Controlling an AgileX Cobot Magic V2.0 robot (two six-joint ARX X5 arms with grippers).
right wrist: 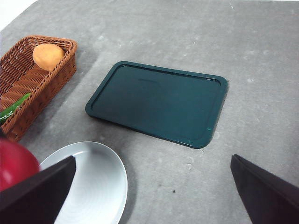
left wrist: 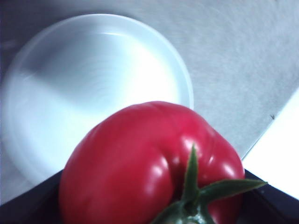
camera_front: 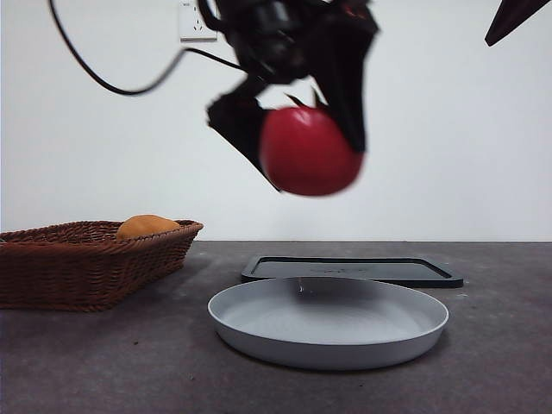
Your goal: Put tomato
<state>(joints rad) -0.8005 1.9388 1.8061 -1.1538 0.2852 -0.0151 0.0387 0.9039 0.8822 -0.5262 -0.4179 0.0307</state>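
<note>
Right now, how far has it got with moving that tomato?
Done: the tomato is picked up, clamped in the left end effector and held in the air above the grey plate. Left: lowering it and letting go. The right end effector waits open, off to the side.

Plain white wall with a socket, behind a mottled grey table.

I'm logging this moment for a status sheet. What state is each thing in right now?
tomato: held in the air above the plate, stem up
left pincer: shut on the tomato
right pincer: open, holding nothing
plate: on the table, nothing in it
dark tray: flat on the table, nothing on it
basket: holds an orange item
</note>
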